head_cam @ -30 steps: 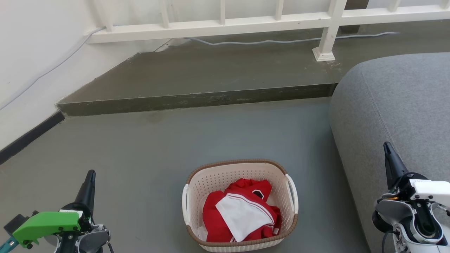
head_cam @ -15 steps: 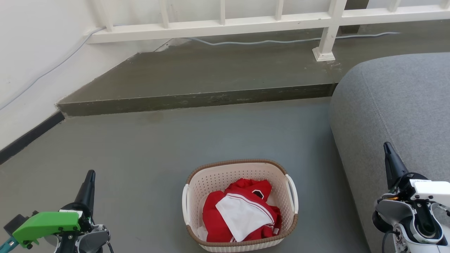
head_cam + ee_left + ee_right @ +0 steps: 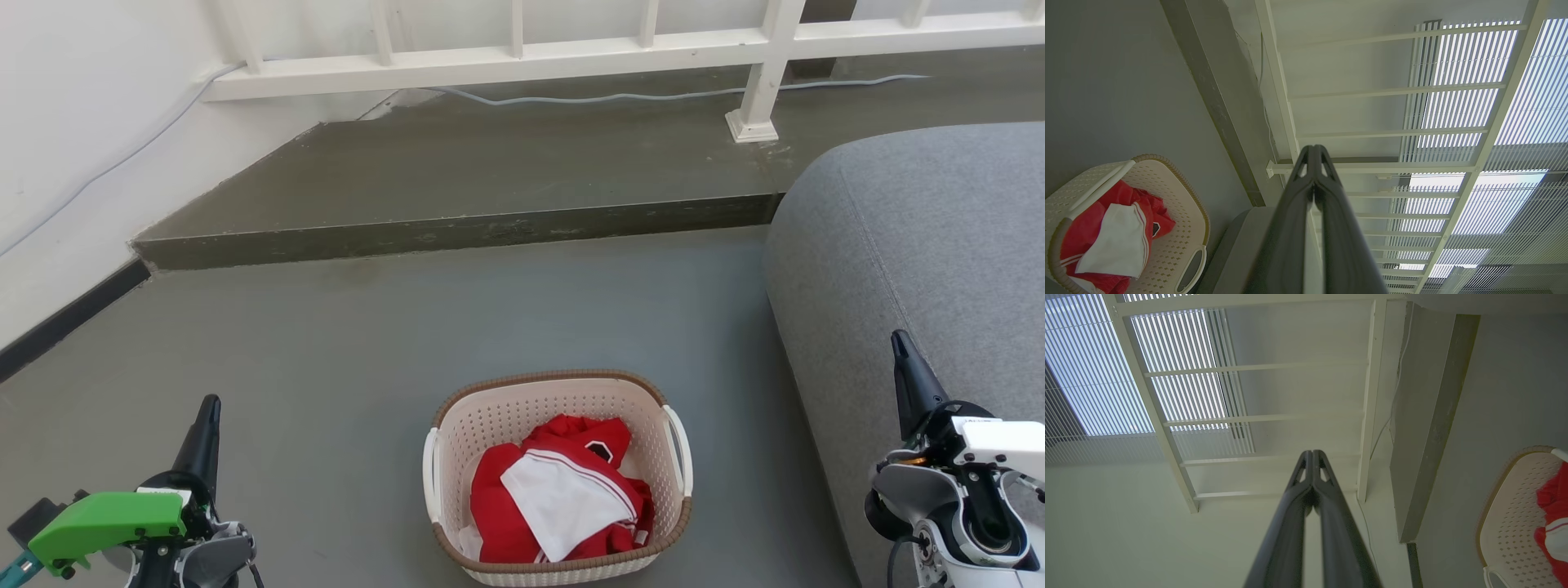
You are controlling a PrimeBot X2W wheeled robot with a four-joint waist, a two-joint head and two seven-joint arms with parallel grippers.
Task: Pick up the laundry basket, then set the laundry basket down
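Cream perforated plastic with a brown woven-look rim: our laundry basket [image 3: 506, 416] stands on the grey floor [image 3: 367, 343] closest to us, low in the middle of the head view. It sits upright, with a white handle [image 3: 429, 474] on each short side. A crumpled red and white garment [image 3: 563, 490] lies inside it.

Our left gripper [image 3: 209, 408] is at the lower left, well apart from the basket, with a green cover [image 3: 106, 518] on its wrist. In the left wrist view its two dark fingers are pressed together at the tips with nothing between them. Our right gripper [image 3: 898, 339] is at the lower right, in front of the grey sofa [image 3: 922, 245], and also well clear of the basket. The right wrist view shows its fingers likewise closed tip to tip and holding nothing. Both grippers point up and away from us.

Past the basket the floor runs to a low dark concrete step [image 3: 457, 233]. The sofa's rounded end reaches back almost to that step on our right. On the raised level a pale cable [image 3: 637, 96] trails beside the foot of a white railing [image 3: 522, 57]. A white wall [image 3: 82, 122] closes the far left.
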